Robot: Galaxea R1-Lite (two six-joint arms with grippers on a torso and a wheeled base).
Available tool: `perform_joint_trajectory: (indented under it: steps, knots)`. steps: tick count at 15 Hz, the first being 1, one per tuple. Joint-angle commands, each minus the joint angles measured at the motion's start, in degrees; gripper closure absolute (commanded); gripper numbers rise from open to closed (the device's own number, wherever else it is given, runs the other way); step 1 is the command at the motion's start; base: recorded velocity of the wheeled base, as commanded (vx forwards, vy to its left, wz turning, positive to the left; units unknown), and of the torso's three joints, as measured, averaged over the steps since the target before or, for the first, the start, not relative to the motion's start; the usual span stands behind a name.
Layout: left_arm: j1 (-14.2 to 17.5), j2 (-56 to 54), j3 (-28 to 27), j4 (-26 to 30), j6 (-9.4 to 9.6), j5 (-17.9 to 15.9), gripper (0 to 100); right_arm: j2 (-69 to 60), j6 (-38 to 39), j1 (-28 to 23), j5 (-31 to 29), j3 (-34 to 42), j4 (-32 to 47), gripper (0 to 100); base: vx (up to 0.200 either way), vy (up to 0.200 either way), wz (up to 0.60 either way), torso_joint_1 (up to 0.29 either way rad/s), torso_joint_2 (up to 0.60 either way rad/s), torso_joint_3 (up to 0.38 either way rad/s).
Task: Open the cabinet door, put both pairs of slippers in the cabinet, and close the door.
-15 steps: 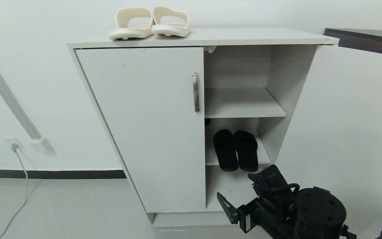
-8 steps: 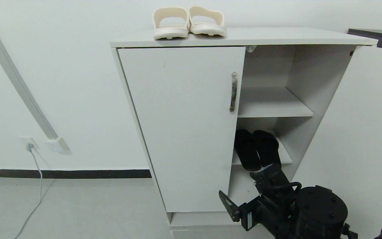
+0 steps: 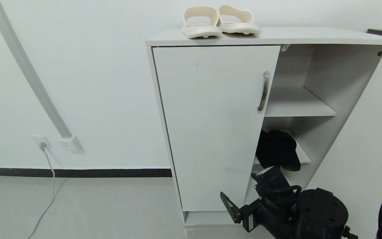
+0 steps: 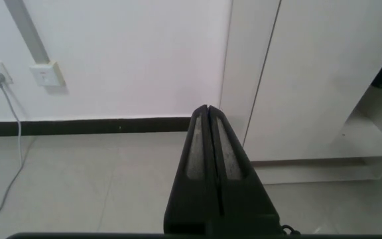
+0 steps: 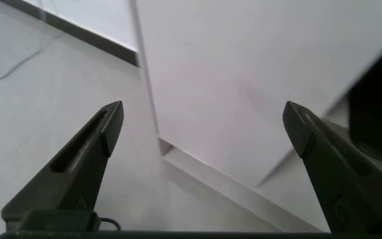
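Where the cabinet (image 3: 310, 35) stands: against a white wall (image 3: 104, 83), on a pale floor (image 3: 95, 205), white all over.
Left door (image 3: 211, 126): shut, with a metal handle (image 3: 263, 91) upright at its inner edge.
Right door (image 3: 363, 156): swung wide out, so the right half of the cabinet is open.
Beige slippers (image 3: 221, 23): a pair side by side on the cabinet top, above the left door, near the front edge.
Black slippers (image 3: 277, 154): a pair inside the open half, on the middle shelf (image 3: 304, 156), partly hidden behind the left door's edge, their near ends reaching over the shelf's front.
Upper shelf (image 3: 297, 104): one level above the black slippers, about level with the handle's lower end.
Right pincer (image 3: 244, 189): low before the open half, below the black slippers and apart from them. Its fingers (image 5: 85, 159) are spread wide and hold nothing. In the right wrist view the left door's lower corner and the cabinet's plinth (image 5: 231, 189) lie between them.
Left pincer (image 4: 206, 139): fingers pressed flat together with nothing between. Beyond it lie the floor and the cabinet's left side.
Wall fittings: a socket (image 3: 40, 142) with a grey cord (image 3: 50, 186) trailing to the floor, a small box (image 3: 68, 144) just beside it, a slanted grey trunking (image 3: 28, 71) running up from the box, and a dark skirting (image 3: 78, 172) along the foot of the wall.
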Motion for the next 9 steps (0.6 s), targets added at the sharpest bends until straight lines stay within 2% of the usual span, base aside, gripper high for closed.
perform_joint_trajectory:
  steps: [1,9]
  knots:
    - [0.0,0.1,0.0,0.0,-0.01,0.0,100,0.7,0.0,0.2,0.0,0.2,0.0,0,0.000,0.000,0.00,0.000,0.00,0.000]
    - [0.0,0.1,0.0,0.0,-0.10,0.0,100,0.7,0.0,0.3,0.0,0.2,0.0,0,0.000,0.000,0.00,0.000,0.00,0.000]
